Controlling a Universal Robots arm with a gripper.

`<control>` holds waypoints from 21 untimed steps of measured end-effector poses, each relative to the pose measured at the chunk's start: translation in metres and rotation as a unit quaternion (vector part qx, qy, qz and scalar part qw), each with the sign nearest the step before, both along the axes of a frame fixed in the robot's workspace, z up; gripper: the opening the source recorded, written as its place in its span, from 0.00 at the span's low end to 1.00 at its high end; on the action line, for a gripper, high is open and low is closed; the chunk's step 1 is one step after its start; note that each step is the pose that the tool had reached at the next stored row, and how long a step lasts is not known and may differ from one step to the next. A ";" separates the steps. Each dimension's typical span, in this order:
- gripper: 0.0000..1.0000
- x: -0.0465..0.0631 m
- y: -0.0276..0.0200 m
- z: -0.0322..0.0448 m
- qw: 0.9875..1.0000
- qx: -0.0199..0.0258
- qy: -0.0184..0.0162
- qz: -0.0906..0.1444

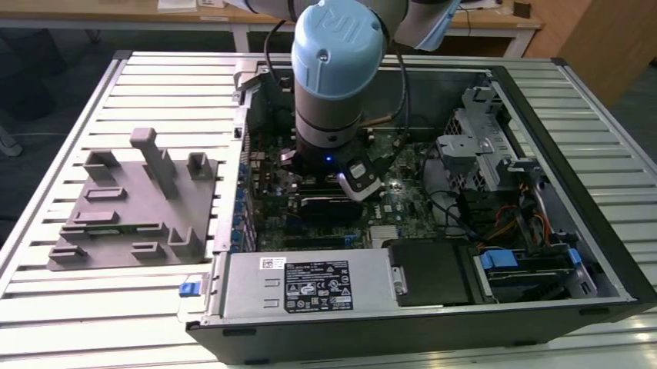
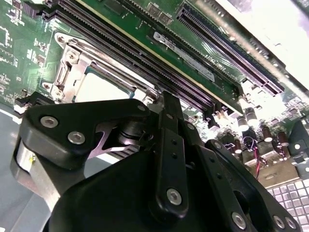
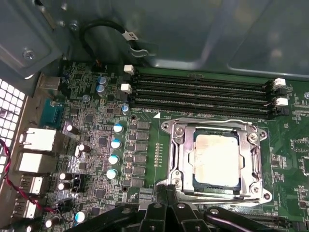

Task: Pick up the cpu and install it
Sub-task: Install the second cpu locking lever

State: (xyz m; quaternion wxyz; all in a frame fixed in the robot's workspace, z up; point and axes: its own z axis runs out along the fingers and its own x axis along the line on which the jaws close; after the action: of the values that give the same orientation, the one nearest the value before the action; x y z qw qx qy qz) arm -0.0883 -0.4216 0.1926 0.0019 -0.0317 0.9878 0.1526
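Slatted metal table (image 1: 61, 100): spans the exterior view.

Open computer case (image 1: 575, 154): lies on its side on the table, toward the exterior view's right, interior facing up.

Grey moulded fixture block (image 1: 134, 207): rests on the slats at the exterior view's left, just beside the case.

Robot arm (image 1: 334, 69): pale blue and grey, reaches straight down into the case over the board.

Power supply (image 1: 308, 284): silver box with a label, set along the near wall of the case.

Green motherboard (image 1: 405, 207): lines the floor of the case beneath the arm.

Row of black memory slots (image 3: 203, 94): runs alongside the socket, empty on the far side, with a green module in those on the near side; seen also in the second wrist view (image 2: 135, 53).

Gripper (image 3: 166, 189): black, fingertips pressed together, nothing between them; hovers just above the near edge of the socket frame. Seen in the exterior view (image 1: 355, 184) low over the middle of the board, and in the second wrist view (image 2: 166, 99).

Metal socket frame (image 3: 179, 154): silver, screwed at its corners, surrounds the chip.

The cpu (image 3: 216, 159): pale silvery square with a dark rim, lies flat inside the socket frame, apart from the gripper. Partly visible in the second wrist view (image 2: 99, 87) past the gripper's body.

Blue-topped capacitors (image 3: 116, 145): stand in a short column beside the socket.
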 end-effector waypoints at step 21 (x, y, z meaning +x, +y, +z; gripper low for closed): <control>0.11 -0.002 0.0001 -0.0046 1.000 0.015 0.000 0.004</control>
State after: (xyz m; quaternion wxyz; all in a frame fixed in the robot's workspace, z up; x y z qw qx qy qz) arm -0.0902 -0.4215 0.1880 0.0018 -0.0358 0.9853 0.1671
